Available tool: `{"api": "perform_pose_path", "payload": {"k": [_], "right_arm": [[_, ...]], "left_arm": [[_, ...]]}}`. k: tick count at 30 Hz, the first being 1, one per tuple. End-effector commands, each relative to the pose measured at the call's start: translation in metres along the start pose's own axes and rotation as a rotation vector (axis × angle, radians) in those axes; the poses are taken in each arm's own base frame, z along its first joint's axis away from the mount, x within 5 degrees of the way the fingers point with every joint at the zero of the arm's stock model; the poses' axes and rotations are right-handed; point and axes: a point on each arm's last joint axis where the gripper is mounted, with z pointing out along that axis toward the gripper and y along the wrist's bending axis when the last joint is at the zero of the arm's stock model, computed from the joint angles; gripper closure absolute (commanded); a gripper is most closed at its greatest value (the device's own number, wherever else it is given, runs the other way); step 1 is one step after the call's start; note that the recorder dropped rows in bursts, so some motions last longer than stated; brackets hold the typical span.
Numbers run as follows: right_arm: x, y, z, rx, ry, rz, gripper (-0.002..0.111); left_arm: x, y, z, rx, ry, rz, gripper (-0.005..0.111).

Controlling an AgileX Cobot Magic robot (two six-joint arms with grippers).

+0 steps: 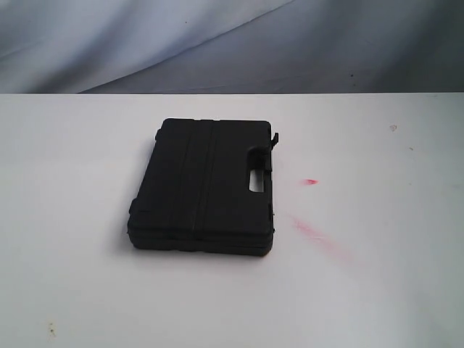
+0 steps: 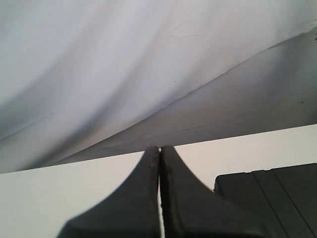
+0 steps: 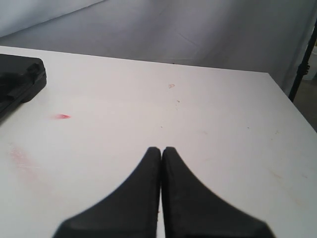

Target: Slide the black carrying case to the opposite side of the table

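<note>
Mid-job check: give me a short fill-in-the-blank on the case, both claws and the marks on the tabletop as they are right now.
1. The black carrying case lies flat on the white table with its lid ____.
2. The left claw and the right claw are both ____, with nothing between the fingers.
3. The small bright smear on the table beside the case is ____ in colour.

Missing words: closed; shut; red.

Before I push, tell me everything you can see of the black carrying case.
The black carrying case looks like matte moulded plastic, ribbed along its lid, closed. It lies flat near the middle of the white table, handle cutout toward the exterior view's right, a latch at that edge. Only the table touches it.
</note>
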Motion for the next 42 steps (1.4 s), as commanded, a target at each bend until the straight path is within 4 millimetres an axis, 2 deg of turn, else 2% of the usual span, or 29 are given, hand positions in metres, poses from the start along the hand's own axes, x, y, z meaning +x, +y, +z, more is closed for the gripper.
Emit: {"api": "perform_pose_path", "payload": {"k": [1, 10, 16, 23, 33, 37, 42], "right_arm": [[0.0, 0.0, 0.0, -0.003, -0.001, 0.004, 0.108], [0.0, 0.0, 0.0, -0.003, -0.001, 0.004, 0.108], [0.0, 0.0, 0.0, -0.003, -0.001, 0.004, 0.108], [0.0, 0.0, 0.0, -0.003, -0.001, 0.004, 0.108], [0.0, 0.0, 0.0, -0.003, -0.001, 0.004, 0.108], [0.0, 0.0, 0.0, -0.003, -0.001, 0.004, 0.108], [0.0, 0.0, 0.0, -0.003, -0.001, 0.004, 0.108]], "left_arm": [[0.005, 0.001, -0.011, 0.001, -0.017, 0.007, 0.107], [0.025, 0.003, -0.032, -0.021, -0.011, 0.036, 0.107], [0.049, 0.002, -0.051, -0.01, -0.02, 0.052, 0.107], [0.067, 0.003, -0.068, -0.027, -0.03, 0.078, 0.107], [0.102, 0.004, -0.085, -0.041, 0.003, -0.091, 0.107], [0.122, 0.002, -0.09, -0.031, 0.025, -0.186, 0.107], [0.14, 0.002, -0.095, -0.047, 0.045, -0.196, 0.107]]}}
